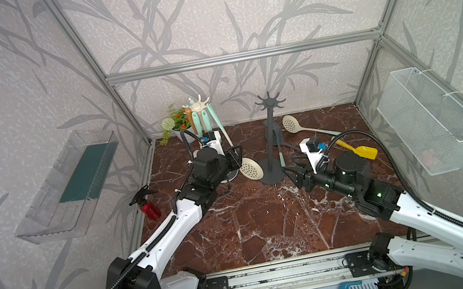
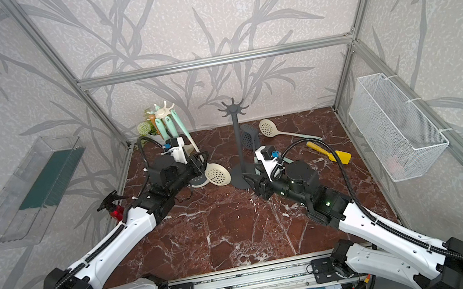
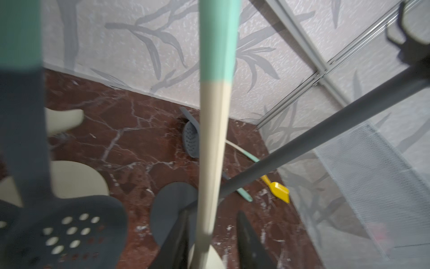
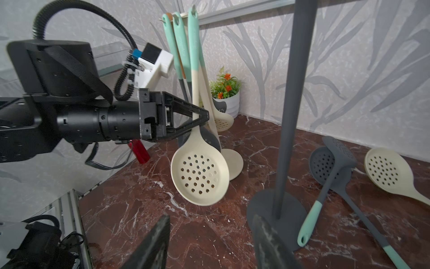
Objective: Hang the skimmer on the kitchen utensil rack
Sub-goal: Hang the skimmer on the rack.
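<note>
Right wrist view: skimmer (image 4: 200,173) is seen with its handle top up at the prongs of the cream rack (image 1: 197,106); whether it is hooked cannot be told. The tilted handle is straddled by the left pincer (image 4: 206,119), which is spread, and a gap is seen on one side in the left wrist view. Right pincer (image 4: 210,217) is spread wide, nothing between, near the dark grey rack (image 4: 295,93).

Containers:
- wire-mesh basket (image 1: 431,116) on the side wall: something pale pink inside, too blurred to identify
- clear plastic wall shelf (image 1: 53,215): a dark green pad (image 1: 84,174) is laid in it
- white pot (image 4: 229,104): plant (image 4: 224,86) with orange flowers

Skimmer: round shallow cream head, matte, pierced with round holes; handle cream below, teal above.

Worktop (image 1: 270,225): red-brown marble pattern, white veins.
</note>
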### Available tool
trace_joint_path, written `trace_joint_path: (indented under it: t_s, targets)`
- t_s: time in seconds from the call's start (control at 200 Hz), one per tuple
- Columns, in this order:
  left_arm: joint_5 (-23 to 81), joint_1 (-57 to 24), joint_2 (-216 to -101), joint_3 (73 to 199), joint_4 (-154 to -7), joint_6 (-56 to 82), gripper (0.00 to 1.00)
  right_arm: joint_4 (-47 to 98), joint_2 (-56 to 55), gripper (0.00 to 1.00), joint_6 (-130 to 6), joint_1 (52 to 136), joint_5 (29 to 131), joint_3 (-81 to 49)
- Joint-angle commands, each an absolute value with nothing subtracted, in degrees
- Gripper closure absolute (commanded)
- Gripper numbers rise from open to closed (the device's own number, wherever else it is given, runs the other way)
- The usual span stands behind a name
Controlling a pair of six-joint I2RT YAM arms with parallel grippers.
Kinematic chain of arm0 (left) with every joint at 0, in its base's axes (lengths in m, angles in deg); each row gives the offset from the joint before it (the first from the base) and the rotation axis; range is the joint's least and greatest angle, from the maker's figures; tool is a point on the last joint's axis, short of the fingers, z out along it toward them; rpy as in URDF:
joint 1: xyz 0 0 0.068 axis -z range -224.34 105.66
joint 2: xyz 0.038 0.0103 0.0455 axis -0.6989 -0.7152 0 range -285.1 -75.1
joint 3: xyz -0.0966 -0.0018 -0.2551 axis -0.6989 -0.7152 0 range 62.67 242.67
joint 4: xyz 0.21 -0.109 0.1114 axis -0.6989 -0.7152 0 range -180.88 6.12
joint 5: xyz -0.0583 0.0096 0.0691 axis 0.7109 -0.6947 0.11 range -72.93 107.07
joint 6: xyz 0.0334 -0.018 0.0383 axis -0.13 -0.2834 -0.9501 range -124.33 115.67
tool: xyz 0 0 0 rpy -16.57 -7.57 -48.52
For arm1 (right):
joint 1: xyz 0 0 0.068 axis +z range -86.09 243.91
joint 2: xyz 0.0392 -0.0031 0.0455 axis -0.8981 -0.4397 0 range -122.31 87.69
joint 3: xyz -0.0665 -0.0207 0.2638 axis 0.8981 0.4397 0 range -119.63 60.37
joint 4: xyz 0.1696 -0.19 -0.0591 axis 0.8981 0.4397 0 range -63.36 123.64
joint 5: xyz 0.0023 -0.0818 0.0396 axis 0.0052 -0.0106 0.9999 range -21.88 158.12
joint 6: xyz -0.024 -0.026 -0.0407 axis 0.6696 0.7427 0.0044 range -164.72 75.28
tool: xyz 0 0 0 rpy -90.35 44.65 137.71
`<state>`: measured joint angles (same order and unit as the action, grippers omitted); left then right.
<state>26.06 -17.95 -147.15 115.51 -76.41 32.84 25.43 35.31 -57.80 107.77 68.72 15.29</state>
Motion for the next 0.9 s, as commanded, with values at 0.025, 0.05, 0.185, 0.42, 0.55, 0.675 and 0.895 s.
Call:
trace_joint_path:
  t_s: [0.025, 0.05, 0.185, 0.42, 0.55, 0.675, 0.895]
  targets:
    - [24.7, -18.2, -143.9, 119.1, -84.3, 31.1, 0.47, 34.2, 33.5, 0.42, -62.1, 107.0, 60.4, 12.8]
    - [24.8, -18.2, -143.6, 119.6, -85.9, 30.2, 0.44, 35.2, 33.0, 0.41, -63.0, 106.2, 60.3, 12.9]
    - [25.2, -18.2, -141.0, 121.2, -94.2, 25.2, 0.35, 37.7, 31.3, 0.41, -67.8, 99.9, 62.2, 15.0]
    - [24.5, -18.2, -135.8, 121.1, -105.6, 13.2, 0.25, 36.9, 24.6, 0.42, -73.1, 86.1, 69.3, 16.7]
    - [24.4, -18.2, -133.5, 120.5, -108.0, 6.7, 0.20, 34.3, 15.0, 0.42, -73.0, 84.6, 72.0, 12.9]
    - [26.8, -18.2, -132.1, 119.2, -107.8, 1.4, 0.16, 31.8, 3.6, 0.43, -74.0, 84.7, 73.4, 7.5]
    - [29.6, -18.2, -128.5, 116.5, -107.2, -2.5, 0.14, 30.5, -14.3, 0.46, -74.2, 85.3, 75.6, -4.7]
